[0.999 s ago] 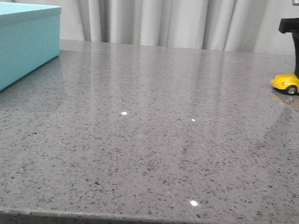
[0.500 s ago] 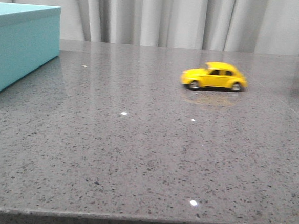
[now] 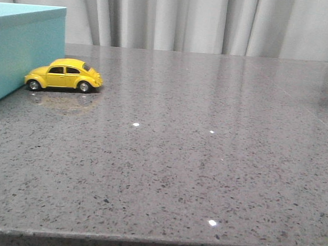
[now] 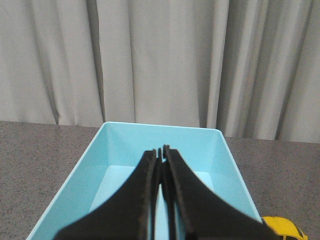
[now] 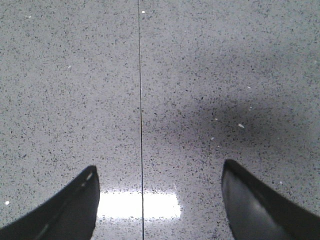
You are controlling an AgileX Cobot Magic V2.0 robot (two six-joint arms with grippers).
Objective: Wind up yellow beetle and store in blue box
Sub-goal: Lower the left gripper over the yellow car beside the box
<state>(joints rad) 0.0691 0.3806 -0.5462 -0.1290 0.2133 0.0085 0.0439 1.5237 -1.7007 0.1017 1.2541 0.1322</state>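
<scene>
The yellow beetle (image 3: 64, 74) stands on its wheels on the grey table, its nose against the side of the blue box (image 3: 23, 45) at the far left. The box is open on top; in the left wrist view I look down into it (image 4: 130, 145). My left gripper (image 4: 161, 150) hangs above the box with its jaws shut and empty. A corner of the beetle (image 4: 284, 229) shows beside the box in that view. My right gripper (image 5: 159, 172) is open and empty above bare table. Neither gripper shows in the front view.
The grey speckled table (image 3: 196, 148) runs to a front edge near the bottom of the front view. A thin seam (image 5: 140, 100) crosses the tabletop under my right gripper. Grey curtains (image 3: 188, 18) hang behind the table.
The beetle was let go at the right and has rolled left across the table to the box. My right gripper has left the front view.
</scene>
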